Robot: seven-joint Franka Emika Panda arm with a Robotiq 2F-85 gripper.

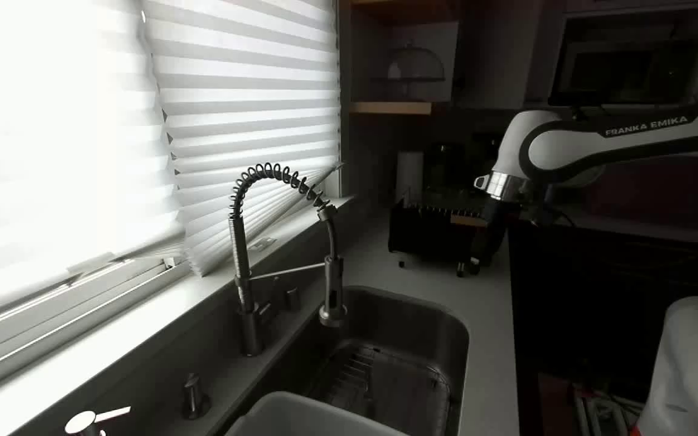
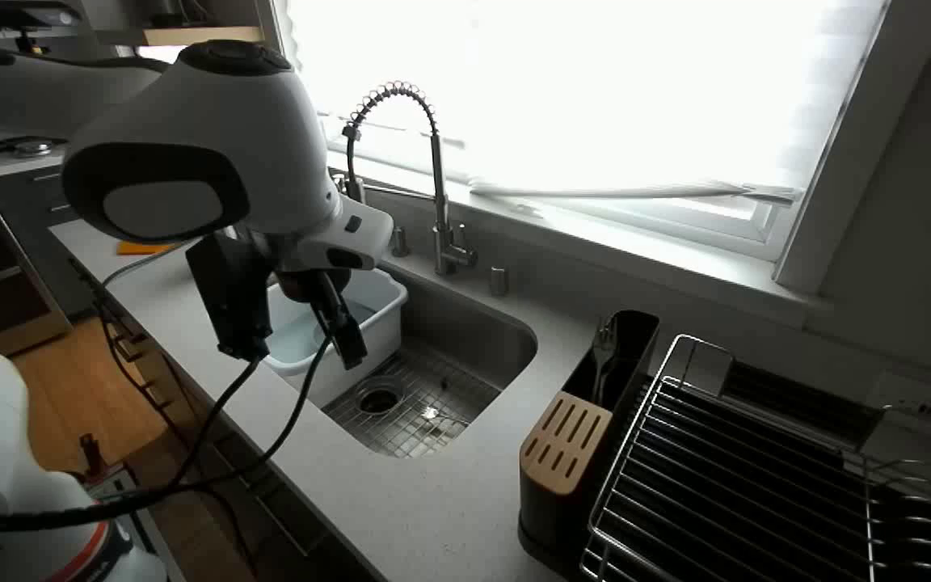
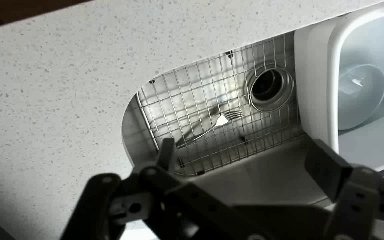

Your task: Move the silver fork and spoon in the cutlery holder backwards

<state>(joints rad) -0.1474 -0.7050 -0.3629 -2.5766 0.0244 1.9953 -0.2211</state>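
Below the gripper point(image 3: 247, 162), in the wrist view, lies the sink point(image 3: 262, 173), its steel wall showing between the 2 fingers point(image 3: 167, 154). These stand wide apart with nothing held between them. Ahead of them, a loose fork point(image 3: 221, 120) rests on the grid point(image 3: 147, 118), its tines towards the drain point(image 3: 267, 87). The tub point(image 3: 317, 80), with a clear round thing point(image 3: 362, 103) in it, is to the gripper's right in the picture; speckled counter point(image 3: 62, 76) spreads to the left.

In an exterior view, the gripper points down, with the tub behind and below it. To its right and well apart from it, the holder point(image 2: 542, 517) stands on the counter, a slotted wooden top point(image 2: 566, 440) on its near part. The silver fork point(image 2: 604, 349) stands slightly tilted in the holder's far section, tines up; the rest of that section is too dark to make out. Just beside the holder, farther from the gripper, is the rack point(image 2: 716, 469). The faucet point(image 2: 440, 194) rises beyond the gripper, before the bright blind point(image 2: 595, 81).

In an exterior view, the arm point(image 1: 646, 133) reaches in from the right, and the gripper hangs dark against dark, so how far the fingers part cannot be told there. It stands before the rack's end in the picture. The holder's wooden top shows just to its left, the roll point(image 1: 409, 172) farther left, and the faucet farther still, over the sink.
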